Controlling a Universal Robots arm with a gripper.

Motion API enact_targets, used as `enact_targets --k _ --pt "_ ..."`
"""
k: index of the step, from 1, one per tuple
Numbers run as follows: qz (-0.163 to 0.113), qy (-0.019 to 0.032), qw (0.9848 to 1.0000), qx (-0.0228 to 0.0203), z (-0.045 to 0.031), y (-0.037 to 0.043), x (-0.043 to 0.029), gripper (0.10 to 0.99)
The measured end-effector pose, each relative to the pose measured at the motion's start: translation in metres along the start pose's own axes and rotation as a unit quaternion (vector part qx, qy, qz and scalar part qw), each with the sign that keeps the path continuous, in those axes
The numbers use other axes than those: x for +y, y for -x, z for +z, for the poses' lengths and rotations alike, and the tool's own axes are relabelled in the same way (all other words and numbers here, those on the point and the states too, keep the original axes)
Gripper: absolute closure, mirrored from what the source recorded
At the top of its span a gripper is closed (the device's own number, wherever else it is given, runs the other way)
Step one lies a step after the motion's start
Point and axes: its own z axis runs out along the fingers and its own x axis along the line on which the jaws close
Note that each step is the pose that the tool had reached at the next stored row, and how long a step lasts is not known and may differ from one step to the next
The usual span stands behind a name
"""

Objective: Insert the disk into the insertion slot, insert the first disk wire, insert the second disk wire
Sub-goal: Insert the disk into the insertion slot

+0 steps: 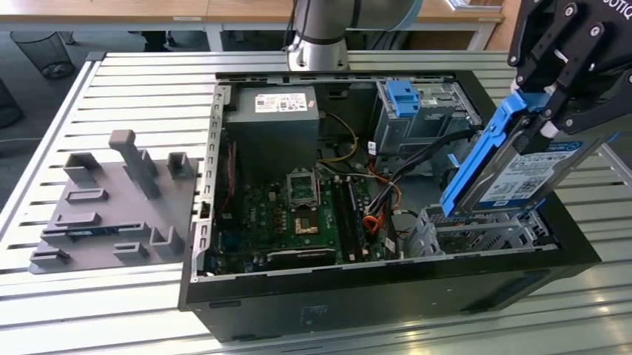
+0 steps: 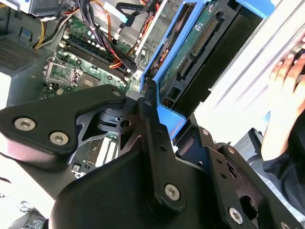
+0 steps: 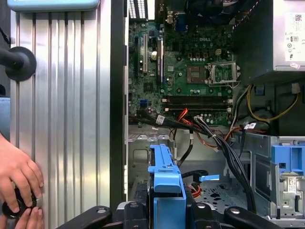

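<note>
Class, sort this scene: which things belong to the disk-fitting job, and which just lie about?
Job: disk, gripped in the tool; insertion slot.
Lying about: grey fixture plate; taller grey cage; power supply; wire bin.

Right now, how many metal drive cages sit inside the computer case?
2. The low insertion slot under the held disk; the taller grey cage with a blue latch. Others may be hidden.
</note>
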Motion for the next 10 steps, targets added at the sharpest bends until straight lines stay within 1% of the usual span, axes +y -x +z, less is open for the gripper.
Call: enact_targets --k 7,8,10 --pt "-0.001 -0.0001 1.0000 0.0000 0.0065 0.0005 0.0000 0.718" --pt "-0.001 -0.0001 1.0000 -0.0006 0.0073 0.0005 0.0000 0.718" --pt "-0.001 0.0000 1.0000 -0.0035 0.0085 0.0004 0.0000 0.718"
